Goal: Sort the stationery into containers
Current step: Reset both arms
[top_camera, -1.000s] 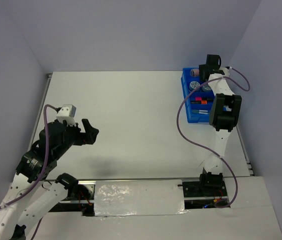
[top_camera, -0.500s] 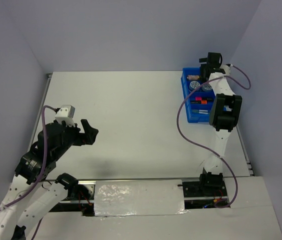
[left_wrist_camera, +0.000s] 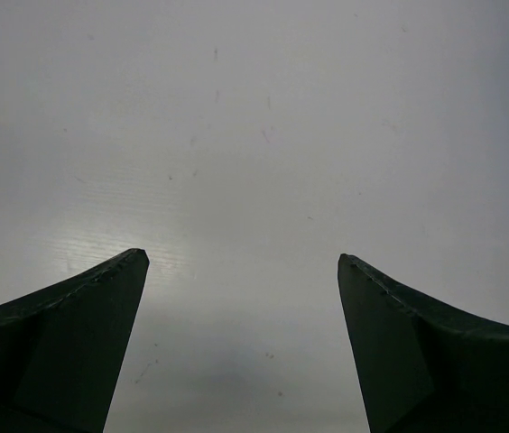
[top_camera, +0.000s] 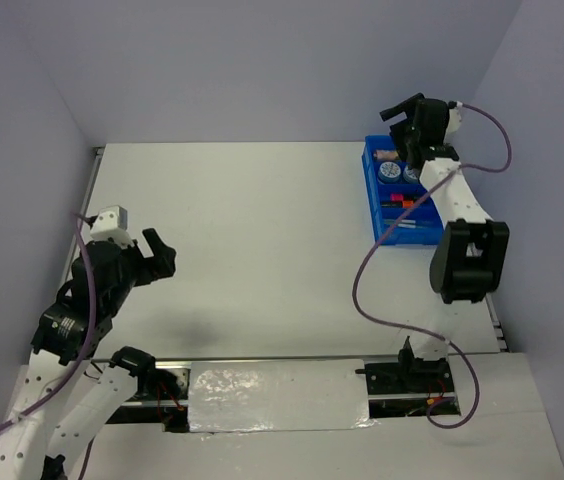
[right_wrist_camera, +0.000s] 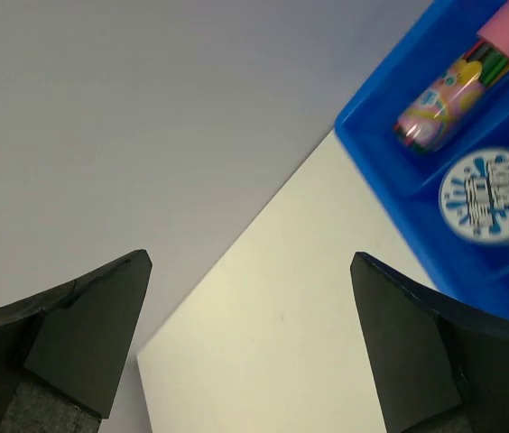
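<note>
The right gripper [right_wrist_camera: 250, 271] hangs with its jaws wide apart and nothing between them, raised above the far left corner of the tray [right_wrist_camera: 374, 119], with the grey wall [right_wrist_camera: 101, 108] behind. The left gripper [left_wrist_camera: 241, 262] is likewise spread and empty, over bare table [top_camera: 262, 230], well apart from the tray. All the stationery that shows lies inside the tray: a pink bottle [right_wrist_camera: 446, 88] on its side in the far compartment, two round blue-white tubs side by side in the next one, and highlighters [top_camera: 402, 203] nearer in; any thin pens are too small to make out. Nothing loose shows on the table, so the sorting looks done or nearly so. Should anything need shifting, these are probably light, stiff plastic pieces. The bottle is smooth and round and would likely roll, so pinch it across the barrel at mid-length. The tubs are squat and wide; take either across its side wall, not the lid.
</note>
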Controlling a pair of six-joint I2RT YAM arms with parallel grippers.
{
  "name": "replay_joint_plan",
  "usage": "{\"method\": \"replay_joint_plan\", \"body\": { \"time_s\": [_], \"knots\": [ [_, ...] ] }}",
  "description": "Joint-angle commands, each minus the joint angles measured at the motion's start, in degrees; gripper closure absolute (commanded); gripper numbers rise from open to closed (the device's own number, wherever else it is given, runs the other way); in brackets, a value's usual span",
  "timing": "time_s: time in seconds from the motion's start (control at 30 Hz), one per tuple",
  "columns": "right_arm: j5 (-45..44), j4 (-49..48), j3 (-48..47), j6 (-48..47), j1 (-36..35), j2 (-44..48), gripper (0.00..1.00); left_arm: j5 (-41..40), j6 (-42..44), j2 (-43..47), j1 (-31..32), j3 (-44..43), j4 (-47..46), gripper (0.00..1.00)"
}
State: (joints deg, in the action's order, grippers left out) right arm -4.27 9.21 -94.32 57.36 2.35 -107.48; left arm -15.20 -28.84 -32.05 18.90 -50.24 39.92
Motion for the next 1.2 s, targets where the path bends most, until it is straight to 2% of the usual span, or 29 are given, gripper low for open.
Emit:
{"method": "replay_joint_plan", "body": {
  "time_s": [0.0, 0.1, 0.23, 0.27, 0.33, 0.5, 0.57, 0.6, 0.83, 1.17],
  "knots": [
    [3.13, -7.54, 9.57, -8.04, -0.68, 11.92, 0.00, -2.46, -0.95, -0.46, -4.12, -1.00, -0.81, 0.01],
    [3.13, -6.14, 18.27, -15.24, -2.00, 22.20, 0.00, -2.56, -0.87, -1.61, -8.42, -0.92, -0.90, 0.01],
    [-5.12, 3.60, 22.24, -33.31, -9.28, 36.70, 0.00, -2.90, -0.95, -5.64, -16.15, -1.26, -0.90, 0.01],
    [-6.87, 5.62, 22.86, -35.54, -11.29, 42.47, 0.00, -3.60, -1.04, -6.26, -18.69, -1.44, -0.81, 0.01],
    [-7.33, 11.84, 24.27, -40.46, -12.45, 47.78, 0.00, -6.58, -1.66, -7.84, -20.38, -2.14, -0.64, 0.01],
    [-7.42, 22.59, 27.34, -44.88, -13.25, 66.56, 0.00, -9.41, 0.71, -7.94, -20.57, -2.93, -2.56, 0.01],
    [-5.49, 26.46, 28.05, -46.02, -13.51, 71.07, 0.00, -9.32, 1.41, -7.85, -20.57, -3.89, -3.09, 0.01],
    [-6.79, 27.25, 28.92, -45.33, -15.86, 75.36, 0.00, -9.32, 1.51, -8.02, -20.57, -4.69, -2.40, 0.01],
    [-4.45, 36.22, 29.90, -46.20, -17.02, 84.96, 0.00, -7.84, 2.21, -6.19, -20.56, -12.07, 3.58, 0.01],
    [-4.16, 36.93, 32.62, -48.66, -18.35, 87.18, 0.00, -4.49, 3.88, 4.89, -20.48, -10.42, 5.70, 0.01]
  ]
}}
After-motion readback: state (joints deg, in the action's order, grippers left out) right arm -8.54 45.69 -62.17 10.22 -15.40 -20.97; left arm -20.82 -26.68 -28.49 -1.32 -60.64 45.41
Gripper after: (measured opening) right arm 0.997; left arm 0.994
